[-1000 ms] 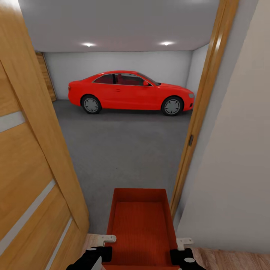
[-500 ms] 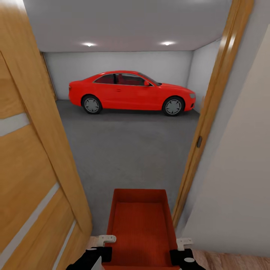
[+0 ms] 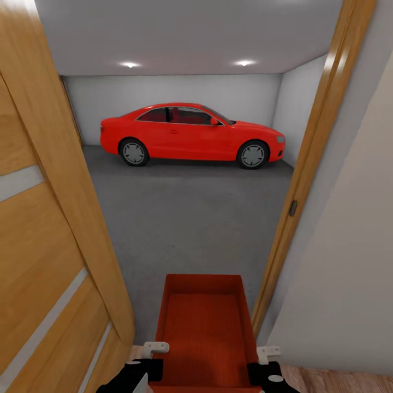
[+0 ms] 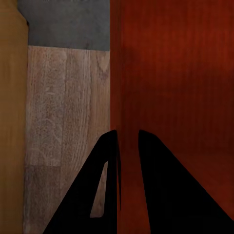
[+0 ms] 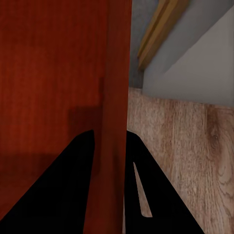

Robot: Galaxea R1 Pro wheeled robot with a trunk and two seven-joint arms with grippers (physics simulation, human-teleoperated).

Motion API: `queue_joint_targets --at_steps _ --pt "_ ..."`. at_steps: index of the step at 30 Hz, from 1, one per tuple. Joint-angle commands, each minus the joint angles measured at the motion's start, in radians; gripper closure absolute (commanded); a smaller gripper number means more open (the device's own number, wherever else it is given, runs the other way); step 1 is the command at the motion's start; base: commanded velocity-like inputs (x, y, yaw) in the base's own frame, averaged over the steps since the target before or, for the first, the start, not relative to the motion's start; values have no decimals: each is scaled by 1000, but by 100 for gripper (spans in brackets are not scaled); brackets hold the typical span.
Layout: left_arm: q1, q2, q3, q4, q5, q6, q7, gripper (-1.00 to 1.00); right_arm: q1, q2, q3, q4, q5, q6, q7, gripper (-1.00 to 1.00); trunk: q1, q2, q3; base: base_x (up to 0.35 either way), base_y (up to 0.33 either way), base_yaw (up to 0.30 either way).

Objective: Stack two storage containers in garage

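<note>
While clamped between them, storage container (image 3: 203,333): left pincer (image 4: 127,137) and right pincer (image 5: 110,136) on opposite walls.

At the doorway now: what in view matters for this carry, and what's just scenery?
Job:
storage container, its side walls clamped by left gripper and right gripper
garage floor ahead

Scenery:
red car
wood door
door frame

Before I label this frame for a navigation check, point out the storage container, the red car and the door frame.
storage container (image 3: 203,327): head view, ribbed inside bottom.
red car (image 3: 191,136): head view, side door panel.
door frame (image 3: 305,180): head view, right-hand wooden post.
</note>
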Motion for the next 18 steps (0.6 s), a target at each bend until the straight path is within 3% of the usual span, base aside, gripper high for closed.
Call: queue_joint_targets --at_steps 1,10,18 --pt "0 -1 -7 -6 -5 6 9 100 -1 0 1 5 -24 6 -18 100 0 -1 -1 0 0 0" --pt "0 -1 -7 -6 -5 6 12 100 -1 1 1 5 -24 6 -17 100 0 -1 -1 12 0 0" --pt "0 1 -9 -6 -6 4 20 100 -1 1 1 5 -24 6 -17 100 0 -1 -1 284 0 0"
